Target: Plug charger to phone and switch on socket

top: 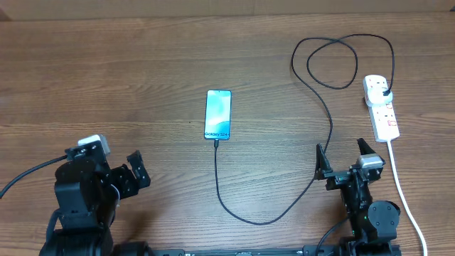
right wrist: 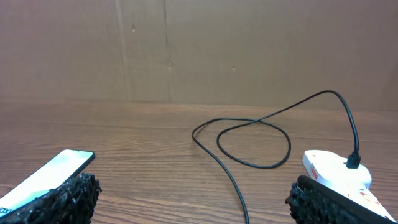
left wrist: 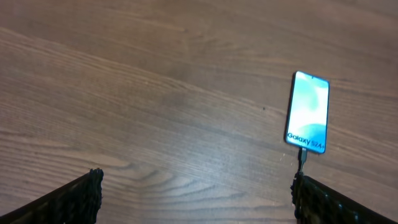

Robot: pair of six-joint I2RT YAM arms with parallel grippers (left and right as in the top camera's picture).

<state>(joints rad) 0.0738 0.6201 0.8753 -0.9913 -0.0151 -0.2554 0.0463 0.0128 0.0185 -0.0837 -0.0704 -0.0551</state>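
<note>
- Your left end effector point(left wrist: 198, 196): fingers spread wide, nothing between them, hanging over bare desk point(top: 106, 71).
- Your right end effector point(top: 343, 162): also spread wide and holding nothing.
- Phone point(top: 218, 114): flat on the desk, screen up, lit teal, reads "Galaxy S24+". It lies ahead and to the right of the left end effector, and ahead and to the left of the right one. It is well apart from both.
- Charger point(top: 215, 167): the connector tip point(left wrist: 303, 157) touches the phone's near short edge and looks seated.
- From there the cable runs back toward the arms and bends right. It passes just beside the right end effector's left finger point(top: 320, 162).
- The cable then heads away, makes a loose loop, and ends in the black plug point(top: 384, 91).
- The plug sits in a white adapter on the power strip point(top: 382, 117).
- Power strip: ahead and to the right of the right end effector, near it, long axis pointing away. Its red marks are visible.
- You can't tell the switch position from these views.
- The strip's thick white cord point(top: 399, 185) trails back past the right side of the right arm.
</note>
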